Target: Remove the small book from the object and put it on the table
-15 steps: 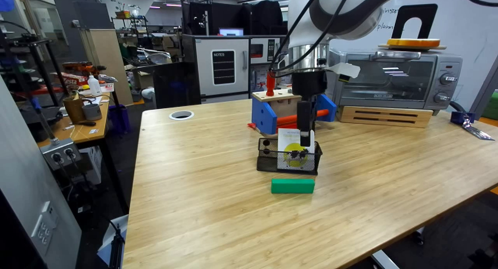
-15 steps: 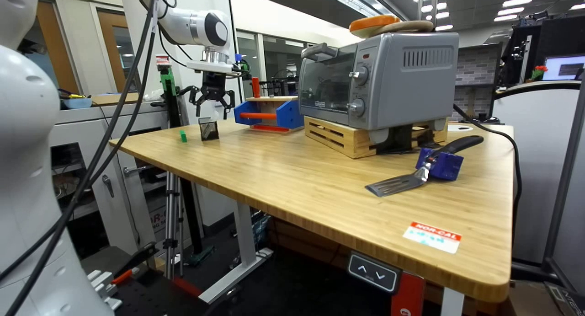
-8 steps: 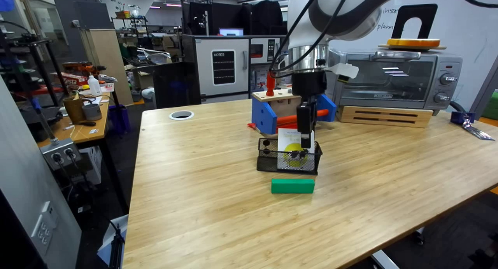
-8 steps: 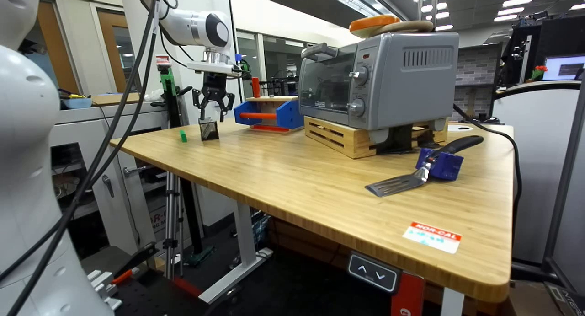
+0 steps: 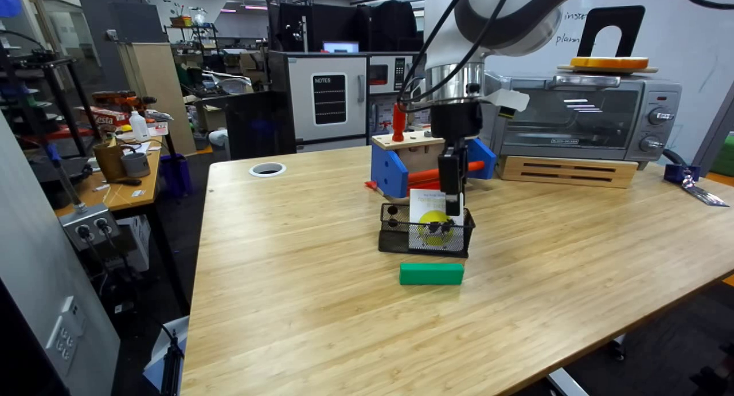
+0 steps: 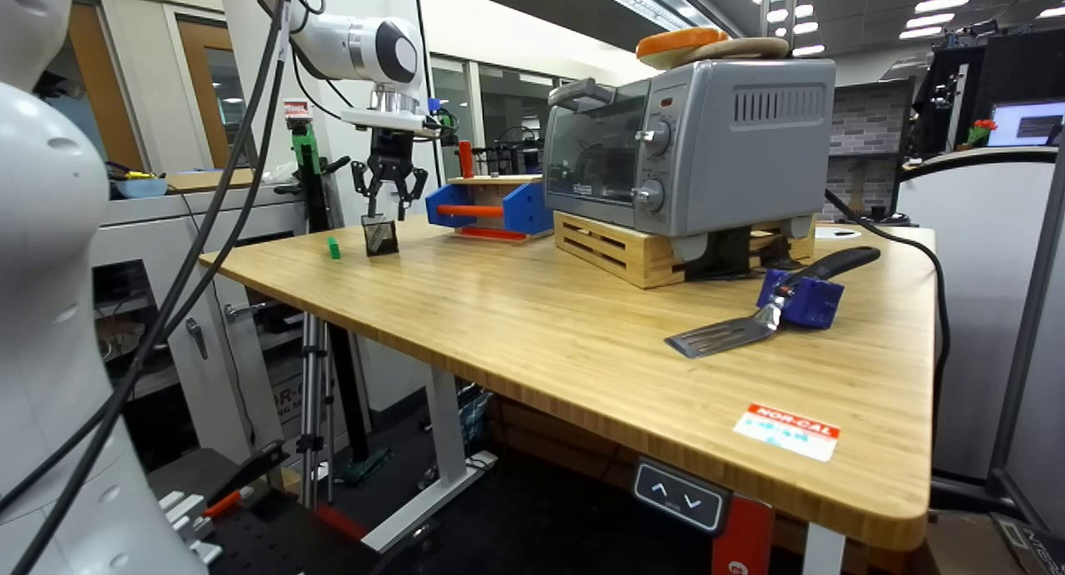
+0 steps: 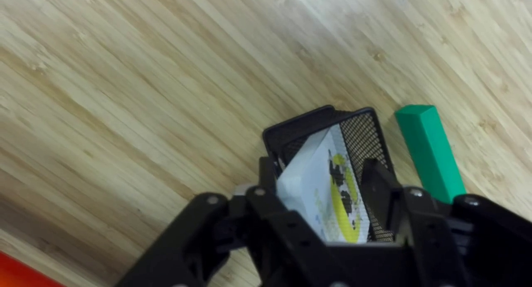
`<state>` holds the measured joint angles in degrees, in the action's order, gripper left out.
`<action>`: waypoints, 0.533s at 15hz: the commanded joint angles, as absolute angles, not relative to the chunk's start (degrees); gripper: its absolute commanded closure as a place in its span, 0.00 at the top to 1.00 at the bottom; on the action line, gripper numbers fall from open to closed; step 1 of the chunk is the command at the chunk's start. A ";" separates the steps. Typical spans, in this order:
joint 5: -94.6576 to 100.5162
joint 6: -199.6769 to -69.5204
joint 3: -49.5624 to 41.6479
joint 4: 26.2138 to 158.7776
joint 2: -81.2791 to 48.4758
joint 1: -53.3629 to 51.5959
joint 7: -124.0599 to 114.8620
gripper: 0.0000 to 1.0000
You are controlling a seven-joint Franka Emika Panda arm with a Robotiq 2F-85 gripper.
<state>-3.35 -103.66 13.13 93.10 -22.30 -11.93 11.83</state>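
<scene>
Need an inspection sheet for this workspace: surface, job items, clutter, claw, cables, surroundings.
Surface: wooden table, plank grain showing; spills: nothing seen.
Job items: small book standing in the black mesh holder, not yet on the wooden table.
Clutter: green block beside the black mesh holder; blue-and-red toy, toaster oven, spatula.
Claw: open, jaws either side of the small book; contact cannot be told.
Cables: black cables run along the robot arm; snags: nothing seen.
Surroundings: whiteboard behind the toaster oven; people: nothing seen.

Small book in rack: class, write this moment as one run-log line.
pincer: open, astride small book | small book: in dark rack | green block: on table beside dark rack | removal: not yet done
</scene>
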 commanded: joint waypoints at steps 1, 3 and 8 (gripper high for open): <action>-3.39 -101.09 12.81 90.76 -23.30 -12.25 11.38 0.45; -3.24 -101.08 12.78 90.67 -23.29 -12.31 11.32 0.30; -3.33 -100.46 12.75 90.14 -23.50 -12.29 11.31 0.06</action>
<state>-3.37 -102.65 13.13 92.13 -22.32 -11.95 11.83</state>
